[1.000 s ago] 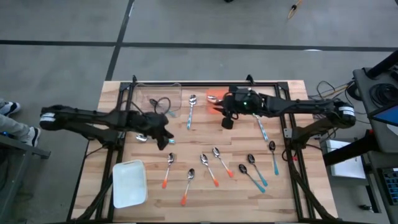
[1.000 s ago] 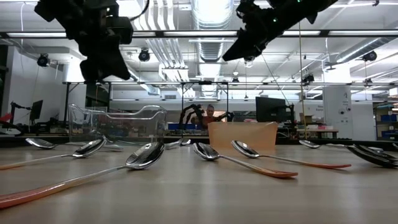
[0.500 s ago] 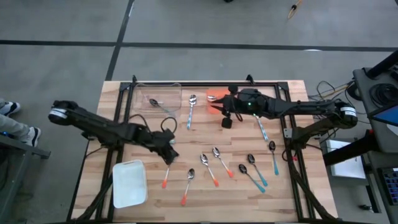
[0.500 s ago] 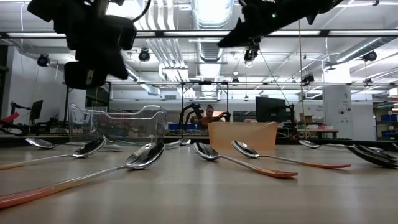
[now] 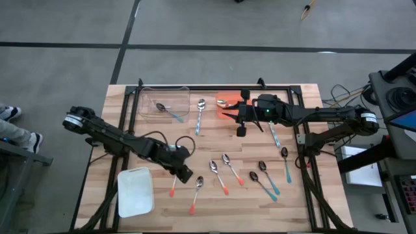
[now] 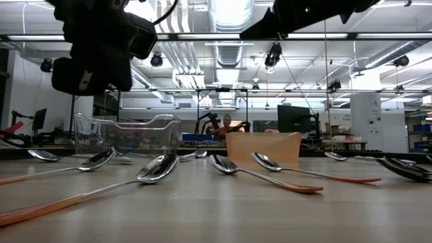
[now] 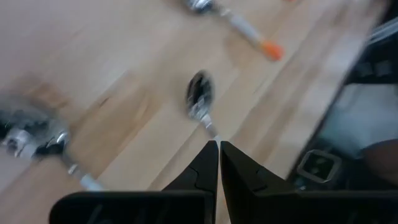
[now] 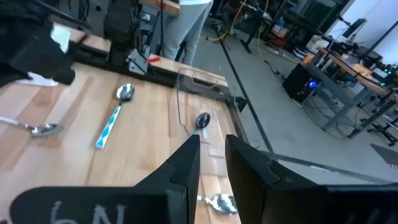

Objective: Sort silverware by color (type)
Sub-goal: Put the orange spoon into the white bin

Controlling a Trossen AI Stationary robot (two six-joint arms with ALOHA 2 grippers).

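The left arm's pincer (image 5: 184,174) is hanging low over the front-left part of the light wooden surface (image 5: 221,143), its two dark fingers (image 7: 208,163) clenched together with nothing between them. In the left wrist view the fingertips are pointing just short of a silver-bowled spoon with an orange handle (image 7: 200,98); whether they are touching its handle cannot be told. From above, that spoon's orange tip (image 5: 172,192) is showing just beside the pincer.

The right arm's pincer (image 5: 224,115) is reaching over the back middle of the surface, right next to the small orange bin (image 5: 223,100). Its fingers (image 8: 186,163) are standing a little apart, released, and nothing is seen between them.

The remaining silverware is lying spread about. A dark-bowled spoon with a teal handle (image 5: 169,111) is resting inside the clear plastic container (image 5: 148,94) at the back left. A silver spoon with a light-blue handle (image 5: 199,115) is lying just beside that container, and another light-blue one (image 5: 273,134) is lying right of the right pincer. Three more orange-handled spoons (image 5: 220,177) and several teal-handled spoons (image 5: 270,179) are lying towards the front. A white rectangular tray (image 5: 134,191) is sitting at the front left.
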